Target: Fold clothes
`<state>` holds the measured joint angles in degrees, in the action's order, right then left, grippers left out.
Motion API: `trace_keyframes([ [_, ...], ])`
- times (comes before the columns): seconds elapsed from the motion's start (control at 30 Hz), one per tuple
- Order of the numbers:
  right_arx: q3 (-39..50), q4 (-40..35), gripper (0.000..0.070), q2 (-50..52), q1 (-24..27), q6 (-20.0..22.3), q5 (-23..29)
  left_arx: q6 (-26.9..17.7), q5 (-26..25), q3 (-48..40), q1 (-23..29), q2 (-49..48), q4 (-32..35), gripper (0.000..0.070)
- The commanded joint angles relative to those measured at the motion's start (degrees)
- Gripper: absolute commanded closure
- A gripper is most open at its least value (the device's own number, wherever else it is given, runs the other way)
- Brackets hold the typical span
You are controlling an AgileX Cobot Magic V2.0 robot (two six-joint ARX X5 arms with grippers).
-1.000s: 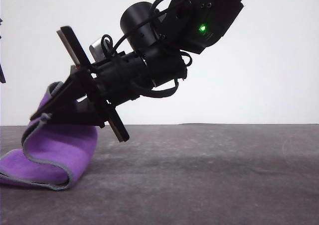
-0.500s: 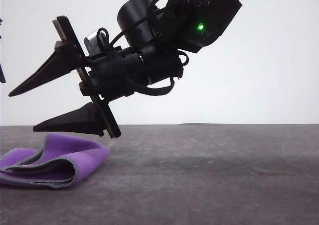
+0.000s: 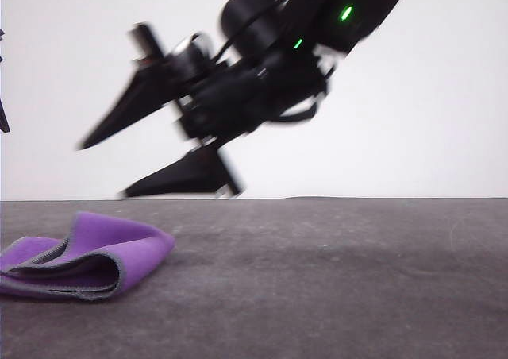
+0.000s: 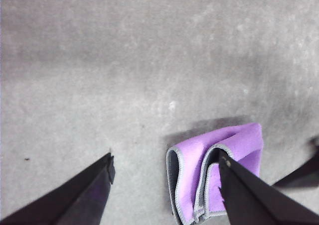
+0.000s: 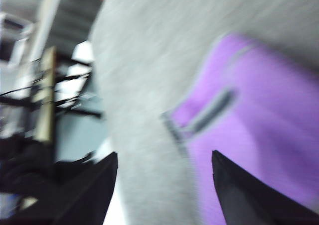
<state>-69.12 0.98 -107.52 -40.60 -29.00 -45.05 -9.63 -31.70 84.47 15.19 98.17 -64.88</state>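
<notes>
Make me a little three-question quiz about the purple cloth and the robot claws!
1. True or false: the cloth lies folded on the table.
2. The right gripper is: A) open above the table, B) shut on the cloth, C) pressing the cloth flat.
3. Fill in: the cloth's edging is light ____.

Key: 1 true; 2 A; 3 grey. In the left wrist view, the left gripper is open too, with the cloth lying on the table.
</notes>
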Motion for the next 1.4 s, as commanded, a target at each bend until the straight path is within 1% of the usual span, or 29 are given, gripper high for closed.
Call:
trace_keyframes([
  [0.0,-1.09,3.64,0.0322,2.2,0.93,7.96,3.63,0.0,-0.46,1.07,-0.1,0.52,0.22,0.03],
  [0.17,-1.09,14.97,0.0323,10.14,6.21,16.3,14.13,-0.02,-0.46,1.07,-1.07,0.52,0.24,0.03],
  [0.3,-1.05,23.59,0.0323,15.68,11.16,22.05,22.74,-0.2,-0.46,1.07,-1.93,0.52,0.39,0.03],
  [0.4,-1.05,28.52,0.0323,19.06,15.57,25.1,26.5,-0.22,-0.46,1.07,-2.32,0.52,0.42,0.03],
  [0.57,-0.94,34.4,0.0323,24.08,24.31,29.41,27.73,-0.17,-0.46,1.07,-2.73,0.52,0.36,0.03],
  [0.77,-0.94,37.4,0.0323,27.18,34.61,32.7,27.08,-0.18,-0.45,1.07,-4.1,0.52,0.31,0.03],
  [0.9,-0.94,37.66,0.0324,27.12,38.11,32.48,24.52,-0.22,-0.44,1.07,-4.97,0.52,0.4,0.0307],
  [0.93,-0.94,37.6,0.0334,27.12,38.43,32.47,24.05,-0.23,-0.44,1.07,-5.11,0.52,0.41,0.0309],
  [0.97,-0.94,37.57,0.0376,27.12,38.59,32.47,23.75,-0.3,-0.44,1.07,-5.25,0.52,0.41,0.0328],
  [1.0,-0.94,37.6,0.0462,27.12,38.6,32.49,23.64,-0.44,-0.44,1.07,-5.41,0.52,0.4,0.0371],
  [1.03,-0.94,37.67,0.0608,27.12,38.59,32.66,23.62,-0.97,-0.44,1.07,-5.52,0.52,0.4,0.0507],
  [1.07,-0.94,37.71,0.0698,27.12,38.57,32.85,23.54,-1.44,-0.44,1.07,-5.59,0.52,0.44,0.0619],
  [1.1,-0.94,37.7,0.0692,27.12,38.54,33.03,23.36,-1.69,-0.44,1.07,-5.59,0.52,0.53,0.0672],
  [1.13,-0.94,37.68,0.0691,27.12,38.51,33.07,23.05,-1.7,-0.45,1.07,-5.59,0.52,0.6,0.0686],
  [1.23,-0.94,37.52,0.0692,27.1,38.49,33.6,22.67,-1.09,-0.44,1.07,-5.67,0.52,1.01,0.069],
  [1.3,-0.94,37.7,0.0692,27.1,38.49,33.58,23.18,1.29,-0.54,1.07,-5.67,0.52,1.2,0.0687],
  [1.37,-0.94,37.81,0.0692,27.1,38.49,33.51,22.76,1.74,-0.51,1.09,-5.67,0.52,1.34,0.0683],
])
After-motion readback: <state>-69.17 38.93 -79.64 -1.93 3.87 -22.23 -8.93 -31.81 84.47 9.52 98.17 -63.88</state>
